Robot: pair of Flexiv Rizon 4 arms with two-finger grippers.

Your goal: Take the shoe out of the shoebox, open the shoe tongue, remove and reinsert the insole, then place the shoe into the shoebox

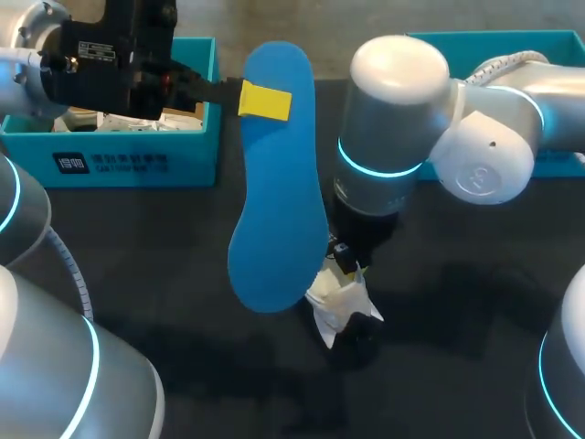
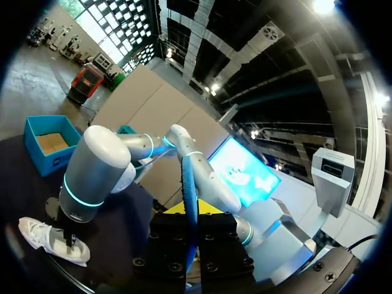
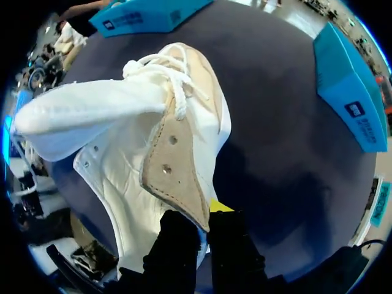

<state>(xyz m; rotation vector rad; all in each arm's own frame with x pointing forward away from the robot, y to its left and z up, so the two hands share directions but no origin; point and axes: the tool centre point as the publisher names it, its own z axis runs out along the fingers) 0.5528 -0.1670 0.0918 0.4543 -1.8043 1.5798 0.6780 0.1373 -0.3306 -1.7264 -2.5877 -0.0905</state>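
In the head view, my right arm [image 1: 393,146] hides my right gripper and most of the white shoe [image 1: 345,306]. Only the shoe's crumpled end shows on the dark table [image 1: 183,302].

The right wrist view shows what is hidden. My right gripper [image 3: 205,223] is pinched on the shoe's side wall, at the lower edge of the tan eyelet strip [image 3: 171,165]. The tongue [image 3: 92,116] is folded out wide and the laces [image 3: 165,67] are bunched at its base.

My left gripper [image 1: 265,102] is clamped on the blue insole [image 1: 274,201], held above the shoe. Only one yellow tip shows. In the left wrist view the insole appears edge-on.

The teal shoebox [image 1: 137,160] sits beyond the shoe on my left, partly covered by my left gripper's body. The white print on its front is too small to read. A second teal box [image 1: 548,46] sits beyond the shoe on my right, cut off by my arm.
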